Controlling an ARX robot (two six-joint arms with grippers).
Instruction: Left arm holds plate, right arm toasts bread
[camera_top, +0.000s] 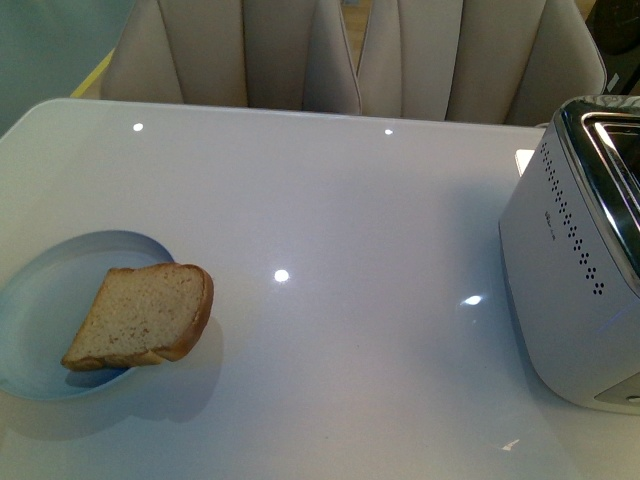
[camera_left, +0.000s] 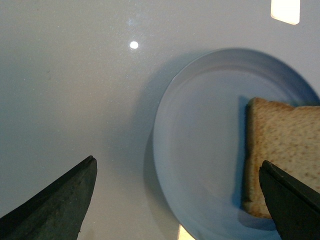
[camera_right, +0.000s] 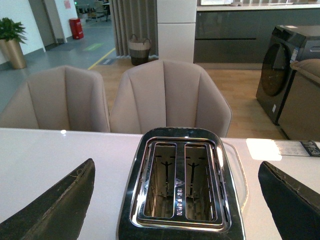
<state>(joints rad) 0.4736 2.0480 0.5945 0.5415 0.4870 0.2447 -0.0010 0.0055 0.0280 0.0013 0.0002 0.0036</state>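
Observation:
A slice of light brown bread (camera_top: 140, 316) lies on the pale blue plate (camera_top: 40, 290) at the table's front left, one corner overhanging the rim. From the left wrist view, the plate (camera_left: 205, 145) and bread (camera_left: 285, 150) lie below my open left gripper (camera_left: 177, 167); one dark finger is over the bare table, the other over the bread's edge. A white toaster (camera_top: 575, 280) with a chrome top stands at the right. My right gripper (camera_right: 176, 172) hangs open above the toaster (camera_right: 180, 185), whose two slots hold nothing. Neither arm shows in the front view.
The glossy white table (camera_top: 340, 230) reflects ceiling lights. Beige padded chairs (camera_top: 330, 55) stand along its far edge. Beyond them, in the right wrist view, are a wooden floor, a dark cabinet (camera_right: 290, 70) and a basket.

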